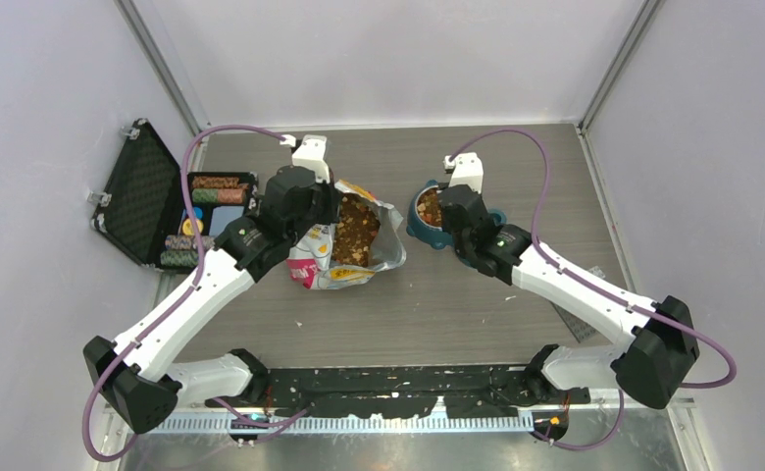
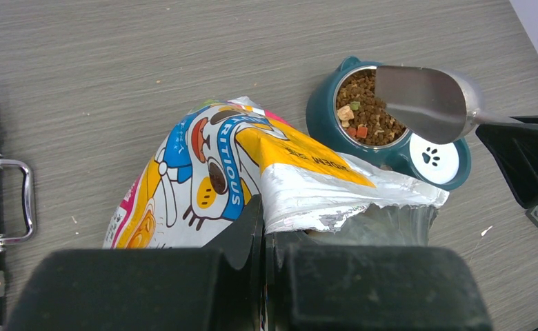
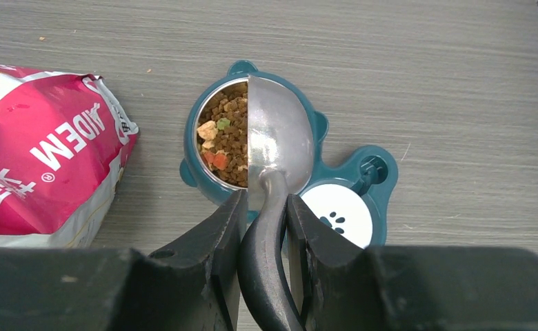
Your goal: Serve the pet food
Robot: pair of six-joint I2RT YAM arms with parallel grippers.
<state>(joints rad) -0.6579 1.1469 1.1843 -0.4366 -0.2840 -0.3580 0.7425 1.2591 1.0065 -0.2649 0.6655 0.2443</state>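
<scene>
Table (image 1: 457, 304): grey wood-grain
Left gripper (image 2: 264, 229): pinching foil bag (image 2: 307, 186)
Right gripper (image 3: 266, 205): pinching steel scoop (image 3: 280, 131)
Kibble (image 3: 232, 131): rounded teal bowl (image 3: 383, 172), bag's 3 o'clock

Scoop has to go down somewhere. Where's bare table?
Free: the far table strip behind bag and bowl; the stretch right of the bowl; the near strip between bag and arm bases. Crowded: the bag-bowl gap, and bag to case, under the left arm.

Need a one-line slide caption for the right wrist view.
Right gripper holds a metal scoop over the teal pet bowl of kibble, beside the pink food bag.
</scene>
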